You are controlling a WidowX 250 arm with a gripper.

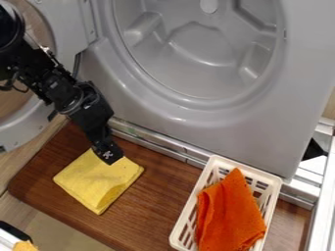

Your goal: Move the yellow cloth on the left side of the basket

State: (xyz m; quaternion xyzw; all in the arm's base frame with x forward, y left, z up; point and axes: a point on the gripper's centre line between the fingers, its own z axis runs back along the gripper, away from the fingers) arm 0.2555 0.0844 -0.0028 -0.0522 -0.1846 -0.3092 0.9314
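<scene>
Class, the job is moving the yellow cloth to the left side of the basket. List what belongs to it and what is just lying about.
Part of the job:
- yellow cloth
- white basket
- gripper, at the yellow cloth's upper edge

Just there:
- orange cloth, in the basket
- wooden board, underneath
- grey machine

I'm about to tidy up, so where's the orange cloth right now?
In the camera view, the orange cloth is at the lower right, lying in the white basket.
</scene>
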